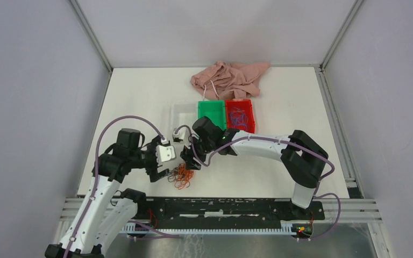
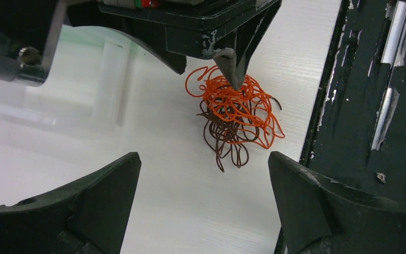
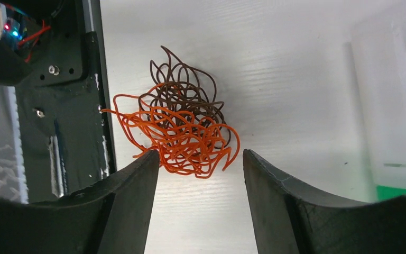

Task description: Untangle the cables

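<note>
1. Right gripper (image 3: 201, 159) fingers sit closest to the lens: jaws parted, nothing held, tips at the orange edge of the cables (image 3: 182, 124).
2. Left gripper (image 2: 203, 157) is spread wide and empty, hovering beside the same clump.
3. Cables: one orange and dark-brown knot on the table (image 1: 290, 107), by the black base rail (image 1: 231, 207).
4. Step, my read: first grasp to split colours. Next: right pinches orange only, left pins brown.
5. Further out: green bin (image 1: 211, 115), red bin (image 1: 240, 115) with blue-purple strands, pink cloth (image 1: 228, 79), grey walls (image 1: 32, 80).
</note>
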